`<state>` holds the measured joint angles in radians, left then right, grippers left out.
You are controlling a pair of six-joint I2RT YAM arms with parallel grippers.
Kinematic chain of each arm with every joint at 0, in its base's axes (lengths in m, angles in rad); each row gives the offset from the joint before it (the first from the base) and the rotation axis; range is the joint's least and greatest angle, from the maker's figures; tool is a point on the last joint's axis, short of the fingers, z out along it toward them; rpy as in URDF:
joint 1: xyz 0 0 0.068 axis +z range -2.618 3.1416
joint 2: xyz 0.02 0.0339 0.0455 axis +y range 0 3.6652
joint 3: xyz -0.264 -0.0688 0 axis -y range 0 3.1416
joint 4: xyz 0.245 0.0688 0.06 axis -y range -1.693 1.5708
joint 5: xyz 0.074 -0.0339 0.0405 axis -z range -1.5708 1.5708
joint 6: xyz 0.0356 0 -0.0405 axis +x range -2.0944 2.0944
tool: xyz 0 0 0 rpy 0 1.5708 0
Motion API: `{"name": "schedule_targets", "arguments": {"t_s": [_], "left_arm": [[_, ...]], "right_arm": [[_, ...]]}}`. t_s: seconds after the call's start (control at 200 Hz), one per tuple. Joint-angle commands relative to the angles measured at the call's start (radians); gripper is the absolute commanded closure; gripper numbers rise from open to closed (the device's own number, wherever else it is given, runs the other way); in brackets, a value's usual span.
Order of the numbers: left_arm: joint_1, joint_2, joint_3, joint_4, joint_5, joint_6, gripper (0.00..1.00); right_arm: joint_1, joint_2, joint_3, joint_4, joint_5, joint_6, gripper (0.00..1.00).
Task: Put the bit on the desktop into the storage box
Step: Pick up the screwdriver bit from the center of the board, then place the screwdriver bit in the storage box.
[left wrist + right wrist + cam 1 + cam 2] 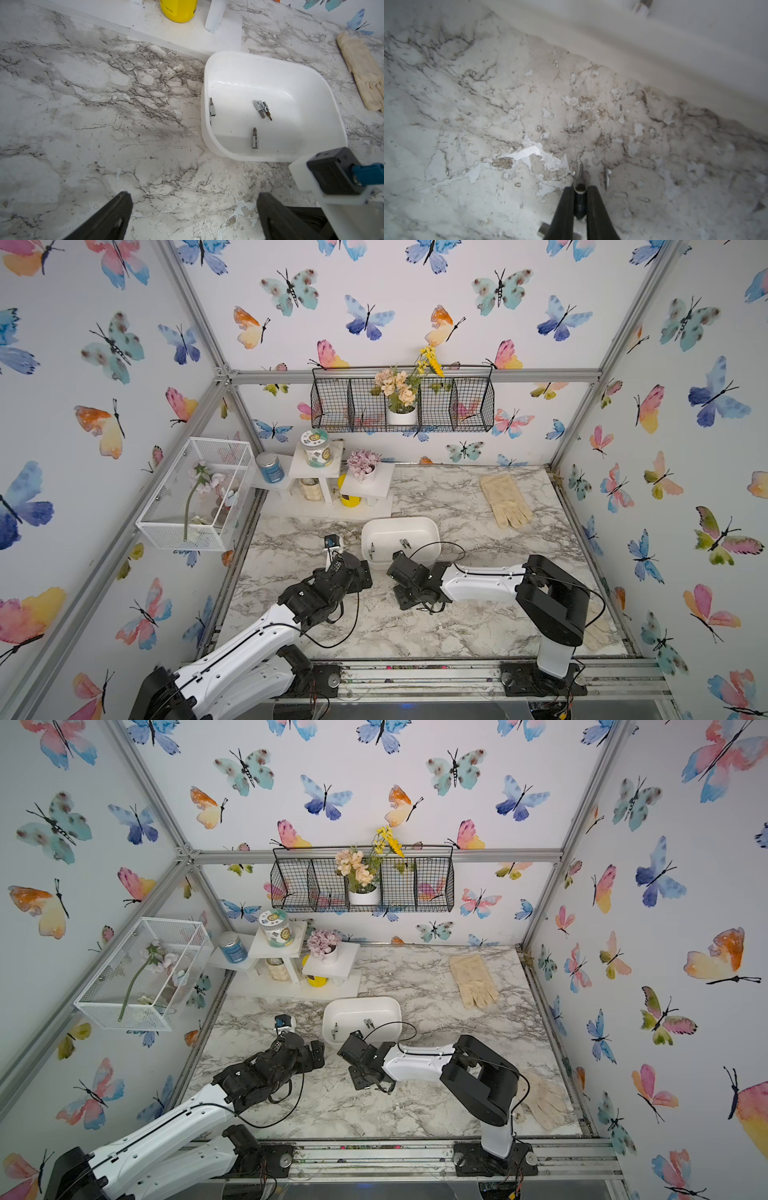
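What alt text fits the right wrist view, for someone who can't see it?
The right pincer is shut on a small metal bit, its tip pointing away from the camera over the worn marbled desktop. The white wall of the storage box lies just beyond.

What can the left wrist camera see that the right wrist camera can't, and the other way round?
Left wrist only: most of the bits lying inside the storage box, a yellow bottle, a beige glove and the open left gripper. Right wrist only: the right gripper shut on a bit, close to the desktop. Both: the marbled desktop and the white storage box, though the right wrist sees only its blurred wall and part of the inside with a bit in it.
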<state>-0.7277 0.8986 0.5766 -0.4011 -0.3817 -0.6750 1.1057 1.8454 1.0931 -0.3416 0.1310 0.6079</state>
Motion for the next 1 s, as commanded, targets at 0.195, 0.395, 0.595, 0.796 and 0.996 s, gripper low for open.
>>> {"name": "schedule_targets", "arguments": {"t_s": [0.195, 0.395, 0.595, 0.796, 0.996], "left_arm": [[0.002, -0.013, -0.015, 0.002, -0.019, -0.006, 0.01], [0.002, -0.016, -0.016, 0.003, -0.021, -0.007, 0.01], [0.002, -0.02, -0.02, 0.001, -0.019, -0.008, 0.01], [0.003, -0.03, -0.026, -0.004, -0.016, -0.008, 0.01], [0.002, -0.027, -0.041, 0.007, 0.0, -0.017, 0.01]], "right_arm": [[0.005, -0.112, 0.022, -0.059, 0.016, -0.022, 0.88], [0.004, -0.198, 0.034, -0.046, 0.008, -0.039, 0.88], [-0.017, -0.215, 0.091, -0.031, 0.045, -0.108, 0.88], [-0.086, -0.157, 0.172, -0.01, 0.039, -0.186, 0.89], [-0.182, -0.075, 0.236, 0.052, -0.013, -0.231, 0.89]]}}
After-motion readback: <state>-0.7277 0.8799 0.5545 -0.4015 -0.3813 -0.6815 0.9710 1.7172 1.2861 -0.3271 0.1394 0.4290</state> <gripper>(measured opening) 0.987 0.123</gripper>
